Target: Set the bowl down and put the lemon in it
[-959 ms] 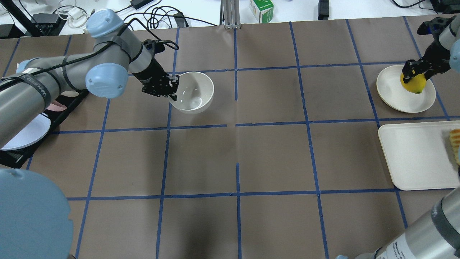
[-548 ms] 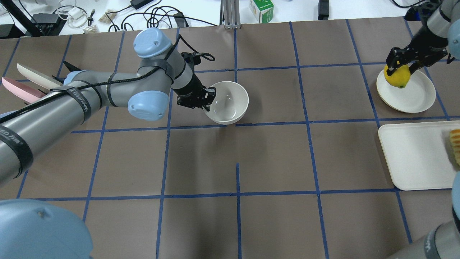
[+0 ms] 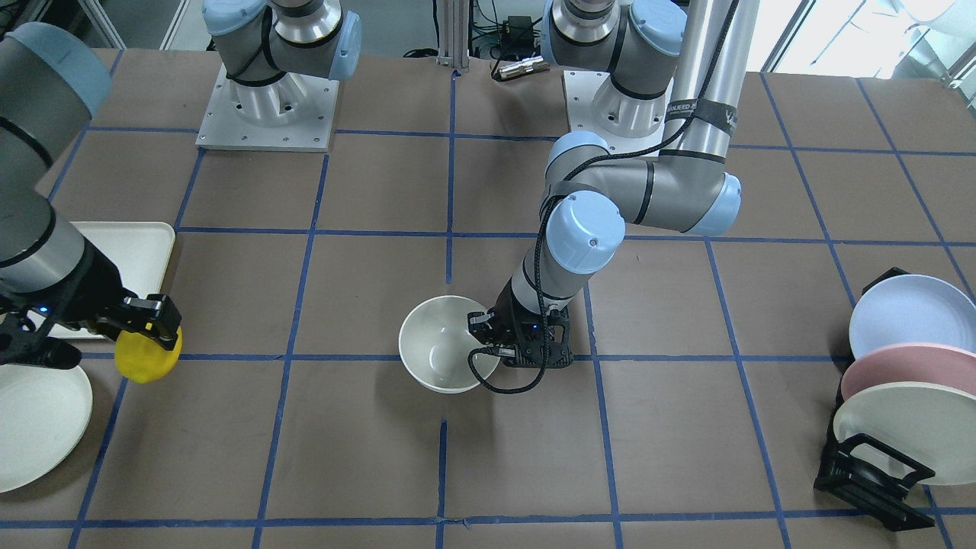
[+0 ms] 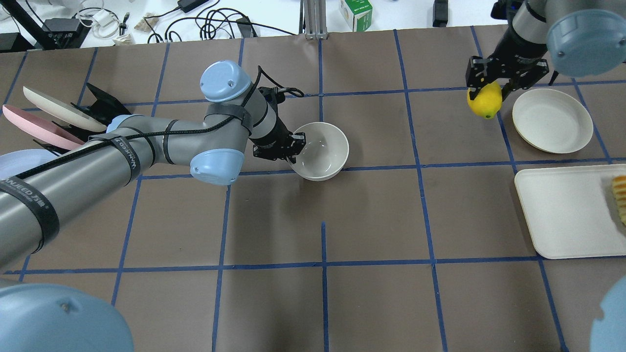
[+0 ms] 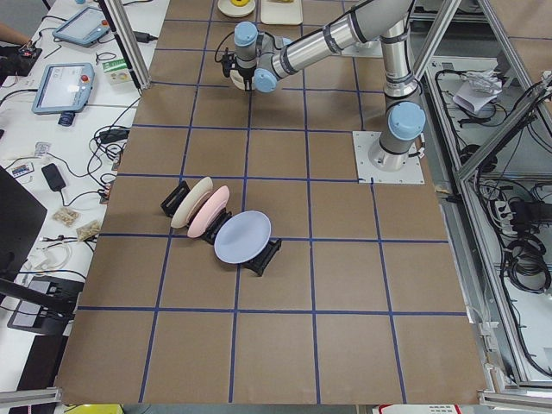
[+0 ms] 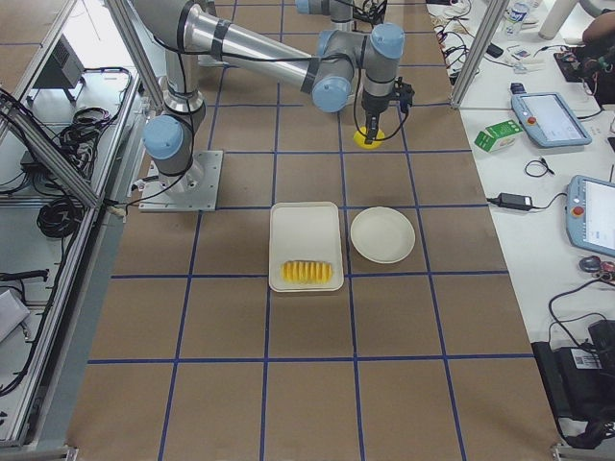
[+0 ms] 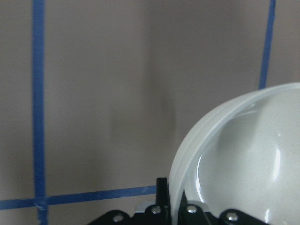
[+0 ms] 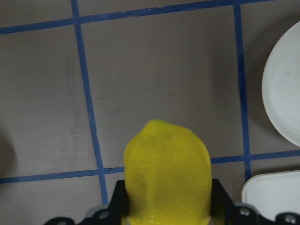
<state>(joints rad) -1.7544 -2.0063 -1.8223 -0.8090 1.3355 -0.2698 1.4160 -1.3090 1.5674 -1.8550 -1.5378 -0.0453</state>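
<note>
- Stood over a brown tabletop (image 4: 371,220) gridded in blue tape
- Pinched the rim of the bowl (image 4: 325,151) with the left gripper (image 4: 293,148), mid-table
- Clamped the lemon (image 4: 484,102) in the right gripper (image 4: 485,88) near the far right corner

Item count, per kind:

- Bowls: one bowl (image 4: 324,150), at the centre of the surface (image 4: 371,220).
- Lemons: one lemon (image 4: 484,102), upper right of the overhead view.
- Pincers: two, the left pincer (image 4: 293,149) and the right pincer (image 4: 488,89).
- Loose plates: one cream plate (image 4: 552,121).
- Trays: one tray (image 4: 562,210), carrying one row of slices (image 4: 619,195).
- Racks: one rack (image 3: 869,473), lower right of the front-facing view.
- Racked plates: three, namely one blue plate (image 3: 907,313), one pink plate (image 3: 892,366) and one off-white plate (image 3: 900,427).
</note>
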